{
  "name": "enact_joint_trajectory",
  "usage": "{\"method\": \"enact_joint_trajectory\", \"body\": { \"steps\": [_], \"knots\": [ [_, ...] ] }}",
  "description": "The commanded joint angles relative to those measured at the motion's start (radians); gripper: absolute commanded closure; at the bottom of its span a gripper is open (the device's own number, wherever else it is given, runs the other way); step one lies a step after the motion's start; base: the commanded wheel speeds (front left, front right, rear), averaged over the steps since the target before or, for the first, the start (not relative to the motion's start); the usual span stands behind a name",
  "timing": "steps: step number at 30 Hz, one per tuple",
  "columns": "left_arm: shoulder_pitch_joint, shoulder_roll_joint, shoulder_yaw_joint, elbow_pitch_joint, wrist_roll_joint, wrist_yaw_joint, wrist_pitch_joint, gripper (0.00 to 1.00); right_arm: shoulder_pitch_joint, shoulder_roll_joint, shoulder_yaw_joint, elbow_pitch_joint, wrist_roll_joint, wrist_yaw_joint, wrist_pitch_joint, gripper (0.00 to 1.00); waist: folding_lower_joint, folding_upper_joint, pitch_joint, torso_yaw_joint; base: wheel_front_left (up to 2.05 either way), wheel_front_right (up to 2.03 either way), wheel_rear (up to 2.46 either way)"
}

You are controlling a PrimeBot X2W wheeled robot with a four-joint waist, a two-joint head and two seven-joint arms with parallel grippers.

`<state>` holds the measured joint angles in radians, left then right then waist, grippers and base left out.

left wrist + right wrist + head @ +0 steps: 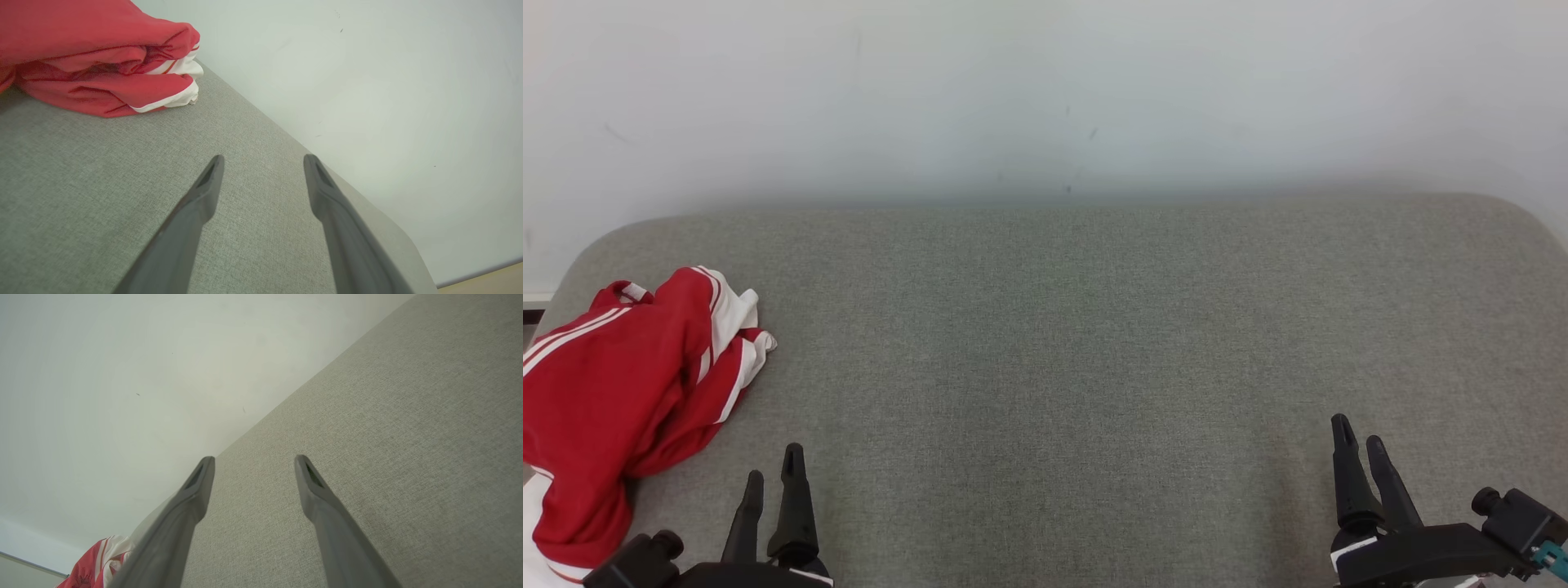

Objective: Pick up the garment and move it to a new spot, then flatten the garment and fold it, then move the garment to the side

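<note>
Garment sits at left edge of cushion (grey surface stretches rightward).

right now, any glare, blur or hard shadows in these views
Head view: even soft light, no glare, garment sharp, faint shadow along the wall. Left wrist view: left end effector looks soft up close, garment beyond crisp. Right wrist view: right end effector equally soft, wall pale and washed.
</note>
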<state>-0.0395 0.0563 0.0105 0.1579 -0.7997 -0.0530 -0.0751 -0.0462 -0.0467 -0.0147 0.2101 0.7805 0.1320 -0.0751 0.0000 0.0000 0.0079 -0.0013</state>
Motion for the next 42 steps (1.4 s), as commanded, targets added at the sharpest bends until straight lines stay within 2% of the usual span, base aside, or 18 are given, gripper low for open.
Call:
{"method": "enact_joint_trajectory", "body": {
  "steps": [1, 15, 42],
  "knots": [
    [0.000, 0.008, -0.002, -0.016, 0.019, -0.001, -0.007, 0.00, -0.005, -0.003, 0.001, -0.013, -0.022, -0.001, -0.007, 0.00, 0.0000, 0.0000, 0.000, 0.000, 0.00, 0.00, 0.00],
    [0.025, 0.023, -0.012, -0.037, 0.193, 0.012, -0.053, 0.00, 0.010, -0.004, -0.009, -0.044, -0.228, -0.001, -0.021, 0.00, 0.0000, 0.0000, -0.004, -0.002, 0.00, 0.00, 0.00],
    [0.041, 0.068, -0.054, -0.080, 0.428, -0.030, -0.120, 0.00, 0.046, -0.004, -0.029, -0.120, -0.470, -0.002, -0.051, 0.00, 0.0000, 0.0000, 0.004, 0.004, 0.00, 0.00, 0.00]
  ]
}}
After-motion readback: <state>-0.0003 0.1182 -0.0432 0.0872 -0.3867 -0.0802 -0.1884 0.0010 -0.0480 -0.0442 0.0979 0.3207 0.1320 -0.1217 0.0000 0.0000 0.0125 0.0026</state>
